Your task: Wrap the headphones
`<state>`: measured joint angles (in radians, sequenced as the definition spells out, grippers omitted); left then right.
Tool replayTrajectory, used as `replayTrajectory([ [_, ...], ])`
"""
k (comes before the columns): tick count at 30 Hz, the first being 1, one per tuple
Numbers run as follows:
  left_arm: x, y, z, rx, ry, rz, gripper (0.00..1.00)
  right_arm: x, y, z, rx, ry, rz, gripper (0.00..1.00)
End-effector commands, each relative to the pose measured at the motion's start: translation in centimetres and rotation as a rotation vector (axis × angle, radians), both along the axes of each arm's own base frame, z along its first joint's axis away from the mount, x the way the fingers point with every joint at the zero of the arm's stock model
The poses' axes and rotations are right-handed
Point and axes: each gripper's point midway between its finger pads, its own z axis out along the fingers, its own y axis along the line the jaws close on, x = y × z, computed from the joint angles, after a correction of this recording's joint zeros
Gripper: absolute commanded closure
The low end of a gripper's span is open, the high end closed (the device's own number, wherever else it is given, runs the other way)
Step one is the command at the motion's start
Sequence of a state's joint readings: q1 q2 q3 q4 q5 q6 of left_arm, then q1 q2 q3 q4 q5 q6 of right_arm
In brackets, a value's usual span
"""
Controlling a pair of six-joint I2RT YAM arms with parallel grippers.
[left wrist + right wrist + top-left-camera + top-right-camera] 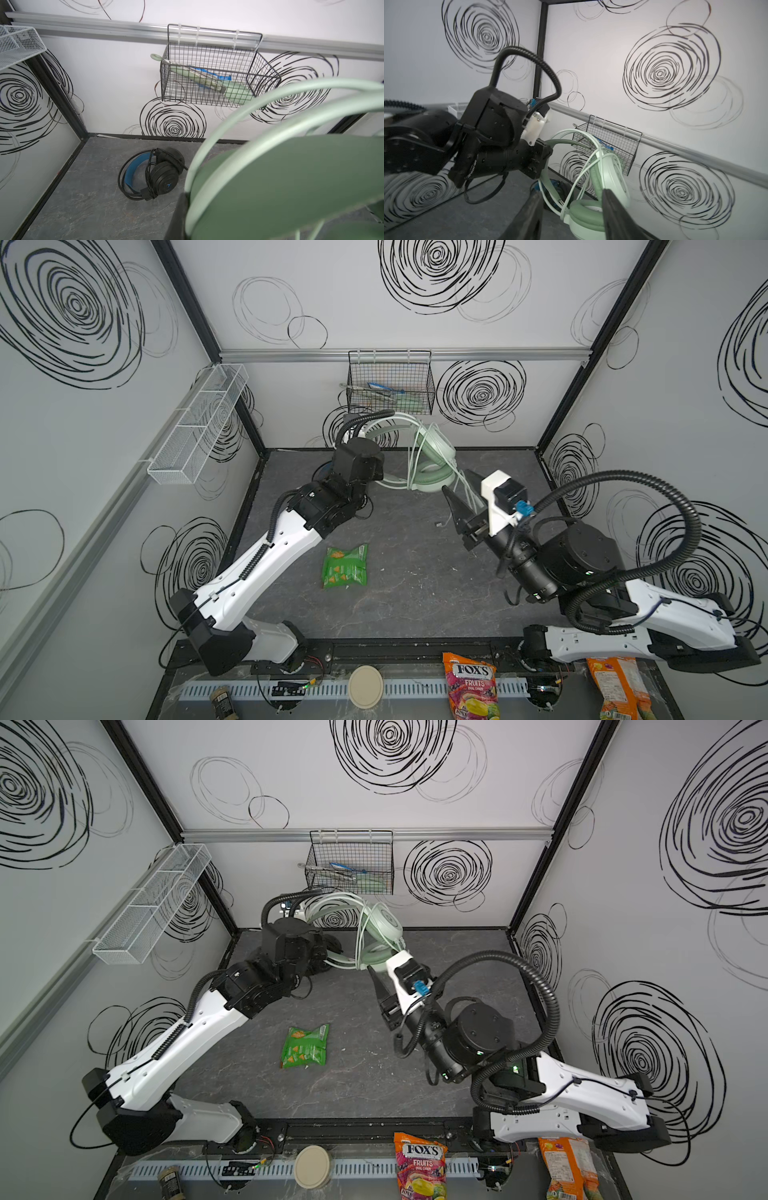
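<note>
Both top views show one readable label, "FOX'S FRUITS", on a candy bag [471, 684] at the front ledge. An orange bag [619, 684] lies near it and a green snack bag [345, 566] on the table [415, 605], making three bags. There are two headsets. The mint green headset [436, 448] hangs in front of the black wire basket [361, 377], its pale cable [593, 162] looped round it in several strands. The black headset [158, 174] lies on the table near the back wall, its cable wound about it. Of the two arms, the left one reaches toward the back, with the left gripper [547, 154] clamped tight on the mint headband. The right one angles in from the right, and the right gripper [455, 481] has parted jaws that grip nothing, with pale strands showing between them
</note>
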<state>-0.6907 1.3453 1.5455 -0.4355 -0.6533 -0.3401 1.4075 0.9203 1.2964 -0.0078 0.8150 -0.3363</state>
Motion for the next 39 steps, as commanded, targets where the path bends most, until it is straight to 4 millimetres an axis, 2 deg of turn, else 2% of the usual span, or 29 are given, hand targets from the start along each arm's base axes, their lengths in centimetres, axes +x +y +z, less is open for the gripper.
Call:
replayTrajectory([
  [1,-0.9,0.8,6.4,-0.207,-0.199,-0.004,1.0,0.6,-4.4,0.7,0.156,0.07,-0.053,0.38],
  [4,-1.3,1.1,7.1,-0.214,-0.226,-0.005,1.0,0.4,-6.5,1.1,0.173,0.065,-0.056,0.29],
  [6,-1.4,1.2,7.6,-0.214,-0.248,-0.007,1.0,-0.1,-6.5,1.2,0.153,0.045,-0.014,0.19],
  [11,-1.4,1.3,8.6,-0.217,-0.277,-0.022,1.0,-0.2,-6.2,1.1,0.079,0.026,-0.01,0.2],
  [15,-1.8,0.8,9.8,-0.223,-0.304,-0.097,1.0,0.0,-8.5,1.7,0.149,-0.002,-0.056,0.2],
  [18,-2.2,0.9,10.1,-0.201,-0.294,-0.114,1.0,-0.1,-9.4,0.9,0.175,-0.006,-0.068,0.19],
  [24,-3.2,2.0,10.4,-0.177,-0.306,-0.108,1.0,-0.3,-7.4,-1.8,0.19,0.068,0.02,0.18],
  [27,-3.4,2.1,10.9,-0.171,-0.308,-0.114,1.0,0.3,-6.4,-4.8,0.199,0.133,0.013,0.18],
  [30,-3.6,2.1,11.6,-0.169,-0.31,-0.125,1.0,0.8,-6.6,-7.8,0.291,0.211,0.022,0.18],
  [33,-3.8,2.0,12.3,-0.179,-0.3,-0.137,1.0,1.1,-6.1,-9.7,0.337,0.267,0.067,0.18],
  [36,-4.2,1.8,13.2,-0.205,-0.301,-0.165,1.0,0.9,-3.8,-10.6,0.312,0.3,0.164,0.17],
  [39,-4.5,1.8,14.3,-0.225,-0.302,-0.172,1.0,1.3,-1.5,-12.5,0.32,0.361,0.234,0.15],
])
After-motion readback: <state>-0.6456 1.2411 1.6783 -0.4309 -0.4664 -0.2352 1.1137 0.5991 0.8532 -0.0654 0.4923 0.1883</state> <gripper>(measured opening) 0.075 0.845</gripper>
